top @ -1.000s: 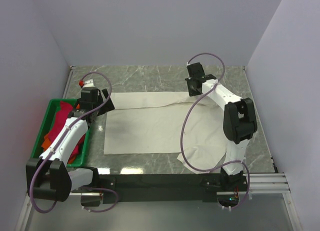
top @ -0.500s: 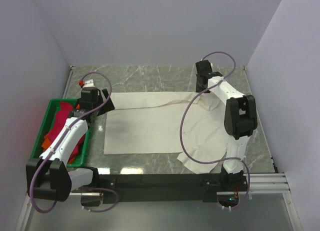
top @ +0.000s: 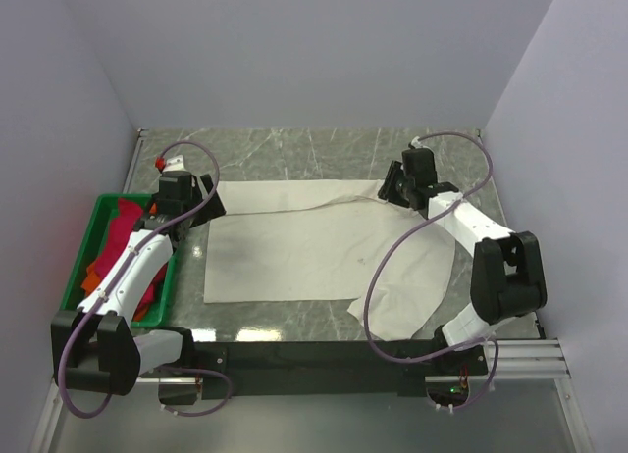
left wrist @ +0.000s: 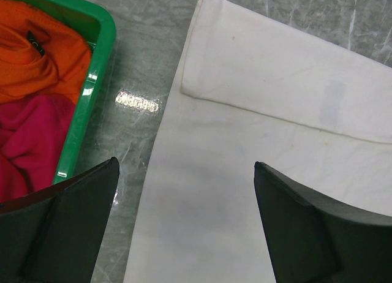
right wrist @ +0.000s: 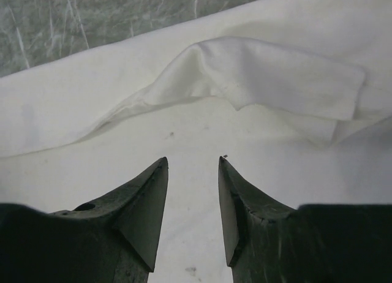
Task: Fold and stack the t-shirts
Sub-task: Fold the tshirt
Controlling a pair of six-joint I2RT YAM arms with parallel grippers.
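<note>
Folding seems barely begun: the cream t-shirt (top: 294, 247) lies on the worktop (top: 294, 149), far edge turned over, orange t-shirt (left wrist: 43, 56) and crimson t-shirt (left wrist: 27, 142) sit in the green crate (left wrist: 92, 87), left claw (left wrist: 185, 166) spread wide, right claw (right wrist: 193, 163) narrowly parted, both empty.

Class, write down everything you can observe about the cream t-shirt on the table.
The cream t-shirt is soft off-white cloth with faint marks, spread on the grey marbled table. Its far edge is folded over in a band; its right side is rumpled. It lies apart from the green crate. The left gripper and right gripper are over it, both open, gripping nothing.
</note>
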